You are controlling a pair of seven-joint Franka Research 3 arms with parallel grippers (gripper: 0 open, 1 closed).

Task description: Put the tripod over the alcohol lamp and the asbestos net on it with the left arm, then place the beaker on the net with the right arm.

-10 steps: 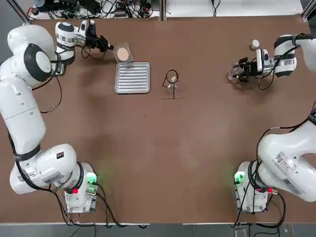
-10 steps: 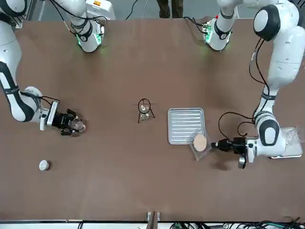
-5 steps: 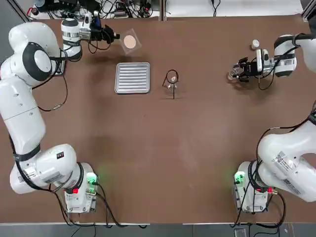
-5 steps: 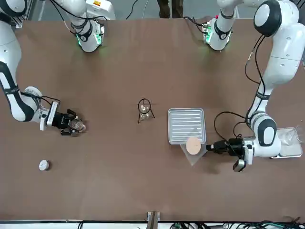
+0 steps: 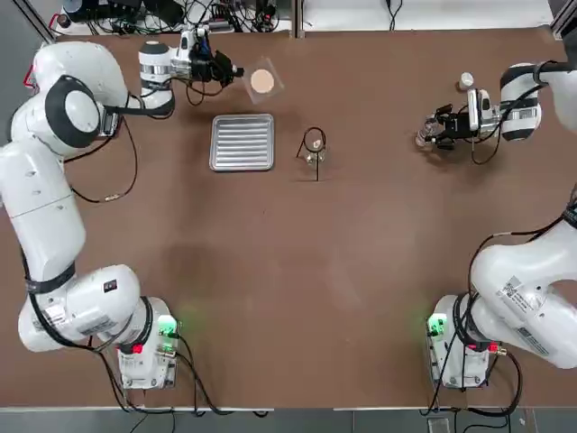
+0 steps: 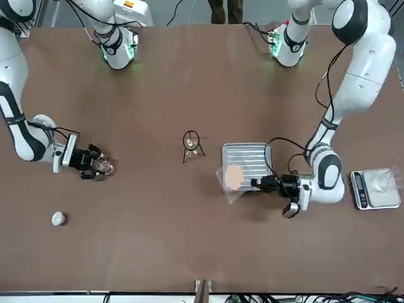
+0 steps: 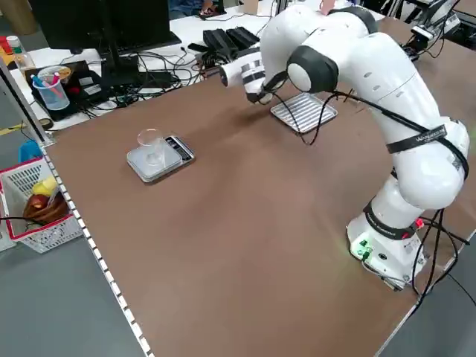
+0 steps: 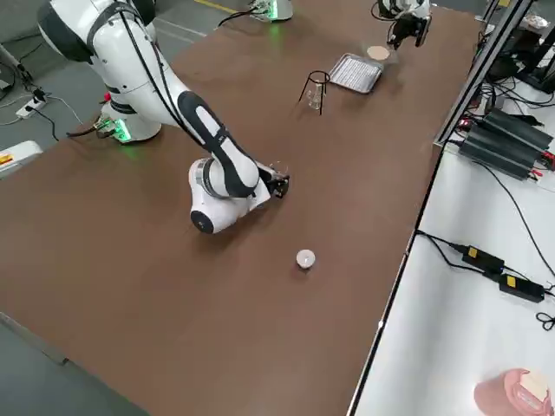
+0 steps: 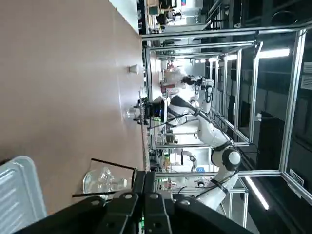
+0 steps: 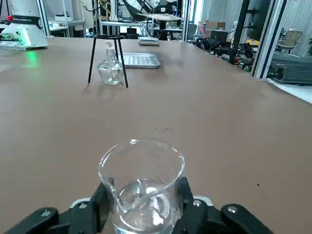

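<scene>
- left gripper (image 5: 233, 71): fingers clamped on one edge of the asbestos net (image 5: 262, 81), which hangs level above the table (image 5: 288, 271), beyond the far edge of the ribbed silver tray (image 5: 242, 142).
- tripod (image 5: 313, 144): standing over the alcohol lamp (image 5: 313, 159), just beside the tray; its ring is bare.
- right gripper (image 5: 435, 131): fingers closed around the beaker (image 10: 141, 187), low over the table, well apart from the tripod.
- small white lamp cap (image 5: 466, 81): near the right gripper.
</scene>
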